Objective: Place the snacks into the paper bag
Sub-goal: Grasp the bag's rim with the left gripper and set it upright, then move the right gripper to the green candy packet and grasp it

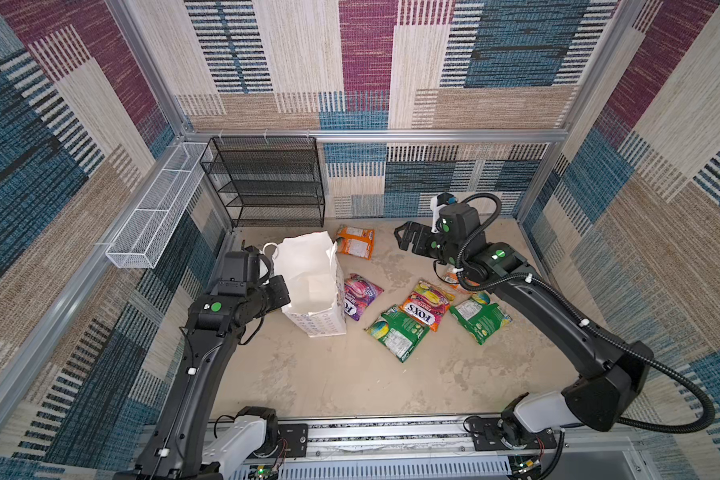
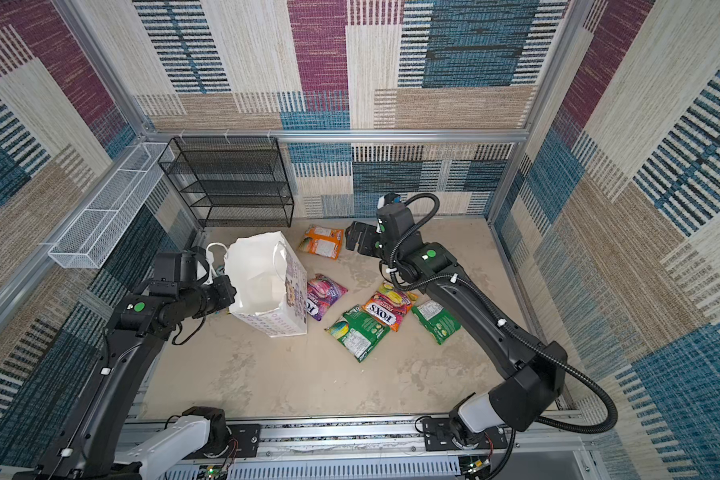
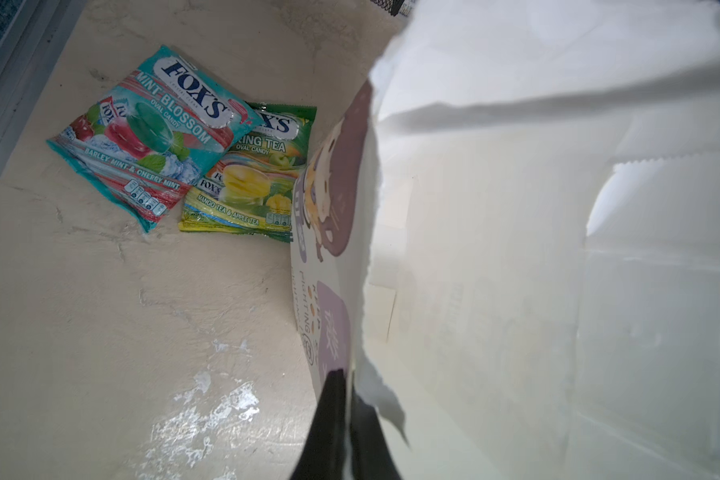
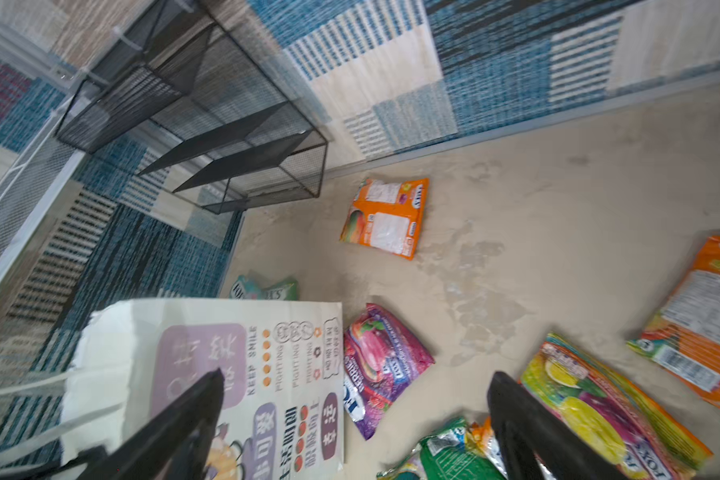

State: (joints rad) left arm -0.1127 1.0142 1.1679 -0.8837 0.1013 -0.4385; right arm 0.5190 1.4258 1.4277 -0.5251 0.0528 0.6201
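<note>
Where the patchwork walls (image 1: 366,62) of blue, maroon and beige weave meet the aluminium frame, one white wire basket (image 1: 150,216) hangs on the left. One black mesh rack (image 1: 267,183) stands at the back of the mottled beige table (image 1: 329,374). Two black arms reach in.

The left gripper (image 3: 347,395) is pinched tight on the rim of the one paper bag (image 1: 308,270), which stands upright and open left of centre. Beside it on that arm's side, the teal packet (image 3: 150,133) overlaps the yellow-green packet (image 3: 250,183).

To the bag's right lie six more:
- the orange packet (image 1: 355,242), near the back
- the purple packet (image 1: 360,296), against the bag
- the near green packet (image 1: 398,332)
- the red-orange packet (image 1: 427,309), overlapping the near green one
- the far green packet (image 1: 479,316)
- the second orange packet (image 4: 703,316), partly under the right arm

All eight rest on the table. The right gripper (image 1: 404,236) hangs above it, jaws spread wide, holding nothing.
</note>
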